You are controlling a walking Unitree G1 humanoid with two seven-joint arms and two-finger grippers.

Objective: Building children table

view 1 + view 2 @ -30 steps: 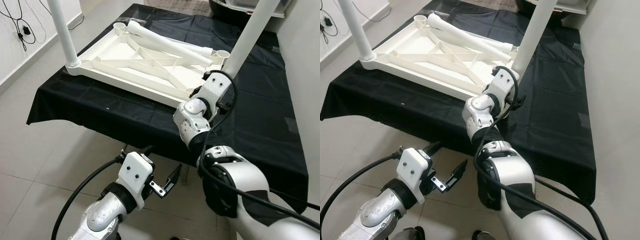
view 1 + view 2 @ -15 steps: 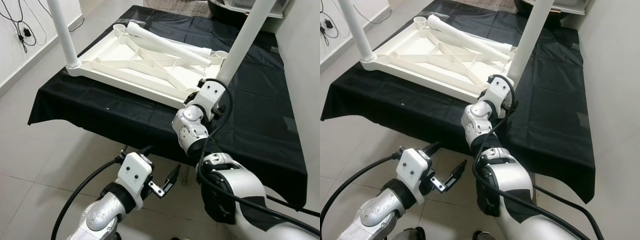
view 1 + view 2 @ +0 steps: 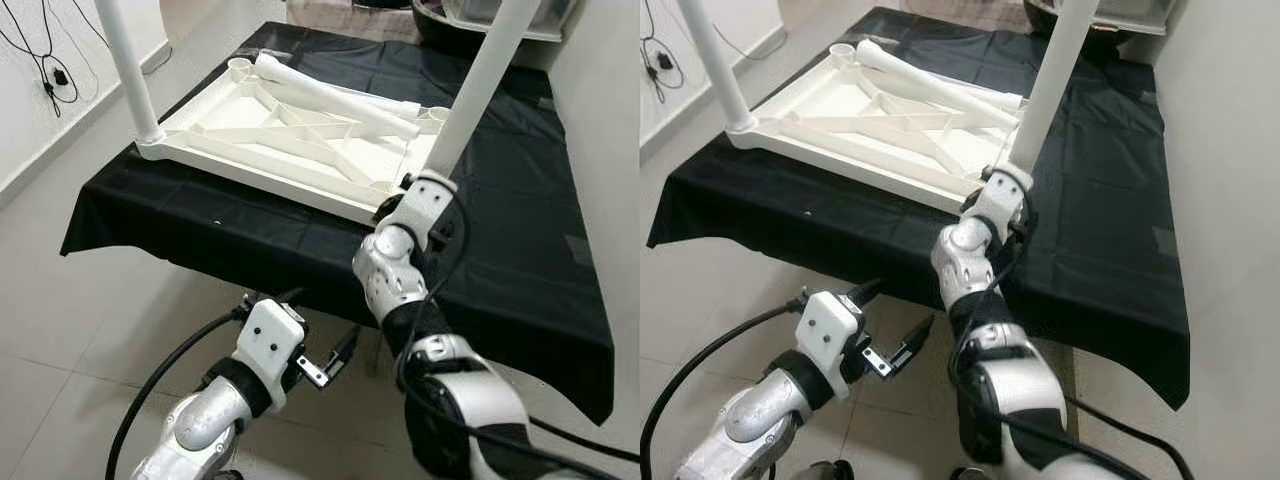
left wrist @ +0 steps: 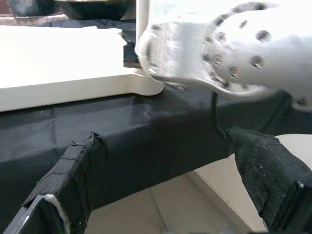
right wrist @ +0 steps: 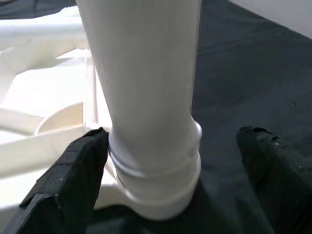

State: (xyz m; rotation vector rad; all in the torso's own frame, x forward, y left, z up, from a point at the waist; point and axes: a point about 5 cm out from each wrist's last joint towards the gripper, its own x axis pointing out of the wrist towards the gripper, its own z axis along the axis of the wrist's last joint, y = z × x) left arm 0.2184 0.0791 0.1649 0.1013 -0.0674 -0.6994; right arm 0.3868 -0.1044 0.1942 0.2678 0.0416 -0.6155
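Lying upside down on a surface [image 3: 300,240] draped in black cloth, the white children's tabletop [image 3: 290,135] shows its ribbed underside. Two white legs stand in its near corner sockets: the near-left leg [image 3: 128,65] and the near-right leg [image 3: 470,95], both cut off by the top edge of the head views. Two loose legs lie across the far side of the tabletop. The right gripper [image 5: 170,161] sits at the base of the near-right leg, its jaws spread wide with one finger on each side of the leg's collar; whether the left-hand finger [image 5: 80,165] touches the leg is hard to make out. The left gripper [image 3: 902,352] hangs low in front of the surface's edge, above the tiled floor [image 3: 60,330], its jaws wide apart and holding nothing.
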